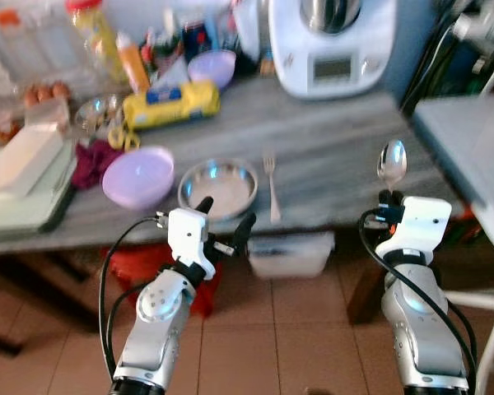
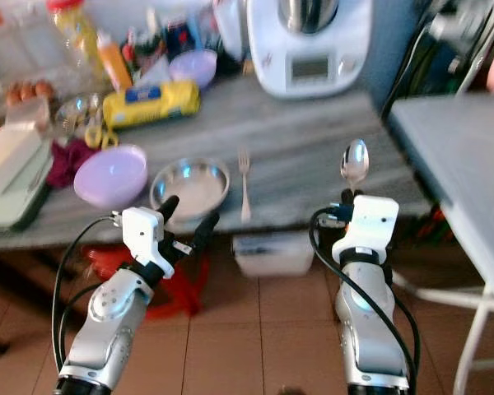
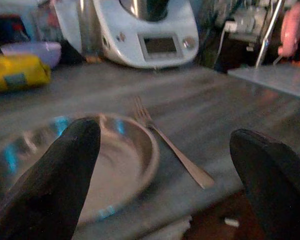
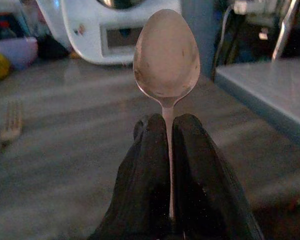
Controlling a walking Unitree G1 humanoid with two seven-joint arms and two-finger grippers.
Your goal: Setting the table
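The two head views look forward and down from above both arms onto a grey table (image 1: 329, 148), its near edge crossing mid-frame with tiled floor below. They share almost the whole scene, slightly shifted sideways. The left wrist view sits low and close at the table's edge, facing across a metal plate (image 3: 120, 160) and fork (image 3: 172, 150) toward a white kitchen machine (image 3: 150, 35). The right wrist view faces the same machine, past an upright spoon (image 4: 166, 55).

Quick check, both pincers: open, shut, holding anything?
Left pincer: open, empty, in front of the metal plate.
Right pincer: shut on the spoon, bowl end up.
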